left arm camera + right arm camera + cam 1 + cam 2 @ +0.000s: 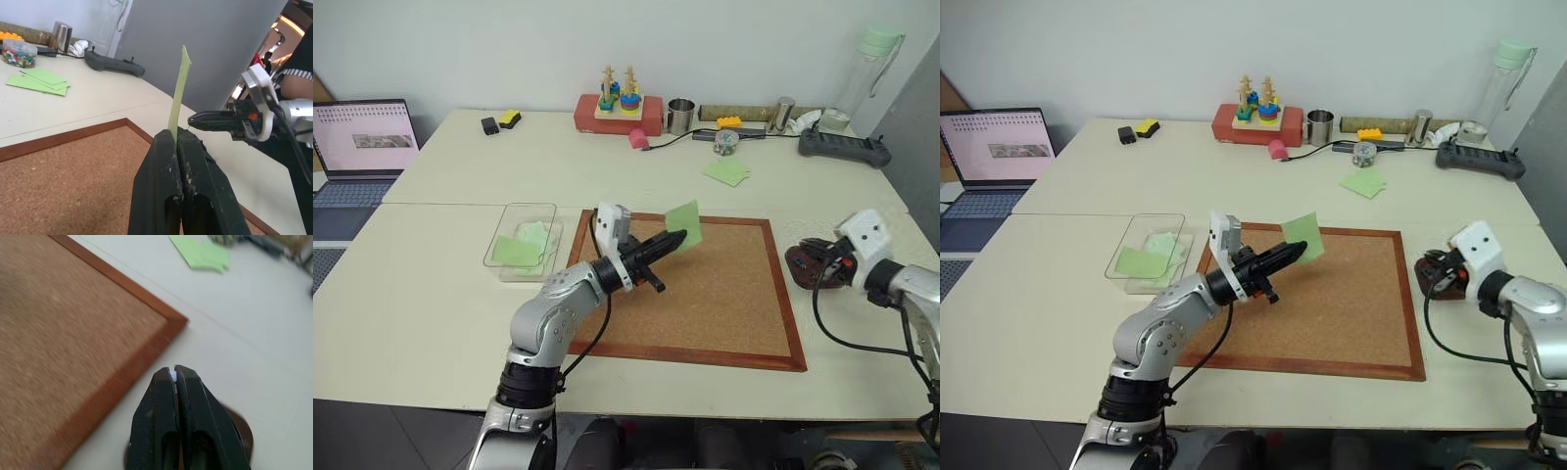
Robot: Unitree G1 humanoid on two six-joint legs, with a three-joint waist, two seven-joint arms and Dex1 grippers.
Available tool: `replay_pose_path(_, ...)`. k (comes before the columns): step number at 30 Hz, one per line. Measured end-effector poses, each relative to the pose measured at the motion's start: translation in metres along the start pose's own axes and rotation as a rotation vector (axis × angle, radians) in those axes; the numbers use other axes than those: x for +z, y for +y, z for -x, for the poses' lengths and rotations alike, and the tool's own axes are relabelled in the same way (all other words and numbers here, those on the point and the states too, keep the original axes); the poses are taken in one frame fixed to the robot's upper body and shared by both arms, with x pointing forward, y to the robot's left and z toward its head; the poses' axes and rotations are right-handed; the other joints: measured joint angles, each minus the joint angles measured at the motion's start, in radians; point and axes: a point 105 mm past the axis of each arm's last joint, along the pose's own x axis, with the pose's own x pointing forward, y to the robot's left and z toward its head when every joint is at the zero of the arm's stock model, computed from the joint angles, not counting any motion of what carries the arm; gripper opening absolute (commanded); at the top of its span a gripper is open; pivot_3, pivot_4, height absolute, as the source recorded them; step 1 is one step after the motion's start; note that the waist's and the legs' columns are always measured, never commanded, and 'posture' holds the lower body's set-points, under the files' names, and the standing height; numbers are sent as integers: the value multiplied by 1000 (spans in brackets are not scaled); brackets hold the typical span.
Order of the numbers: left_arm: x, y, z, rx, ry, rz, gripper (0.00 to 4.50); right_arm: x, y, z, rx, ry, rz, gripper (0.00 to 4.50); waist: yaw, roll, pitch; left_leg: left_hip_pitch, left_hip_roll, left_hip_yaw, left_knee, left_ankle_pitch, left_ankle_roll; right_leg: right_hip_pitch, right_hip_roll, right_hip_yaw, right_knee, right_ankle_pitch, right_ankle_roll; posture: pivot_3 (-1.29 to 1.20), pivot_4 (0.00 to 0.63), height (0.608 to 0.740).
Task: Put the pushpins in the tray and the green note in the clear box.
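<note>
My left gripper (677, 236) is shut on the lower edge of the green note (685, 223), holding it upright above the cork board's far middle; the note (178, 93) stands edge-on above the fingertips. The clear box (514, 211) lies left of the board with green notes inside. At the right, my right gripper (819, 258) hovers over the dark brown tray (799, 264), its fingers shut on a tiny pale piece, apparently one of the pushpins (172, 375). The tray (242, 431) lies just under those fingers.
The framed cork board (724, 294) fills the table's middle. Loose green notes (727, 170) and a small jar of coloured pins (725, 142) sit behind it. Further back are a toy stack (619, 113), a metal cup (680, 116) and a controller (842, 147). A laptop (362, 147) stands far left.
</note>
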Motion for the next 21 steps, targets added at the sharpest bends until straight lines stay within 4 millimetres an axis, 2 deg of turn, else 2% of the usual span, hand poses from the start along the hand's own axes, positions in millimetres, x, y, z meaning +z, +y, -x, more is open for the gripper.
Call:
replay_pose_path(8,-1,-17,-10,-72,3,-30,4,-32,-8,1,-17,145,-117,0,-2,0,0,0,0,1,0,0,0,0,0,0,0,0,0,0,150,740)
replay_pose_path(12,0,-17,-10,-75,-3,-40,0,-30,-10,-2,-17,145,-121,642,-2,0,0,0,0,1,0,0,0,0,0,0,0,0,0,0,150,740)
replay_pose_path(21,0,-16,-10,-68,0,-57,0,-29,-7,-6,1,149,-120,2516,0,0,0,0,0,1,0,0,-1,0,0,0,0,0,0,0,150,740)
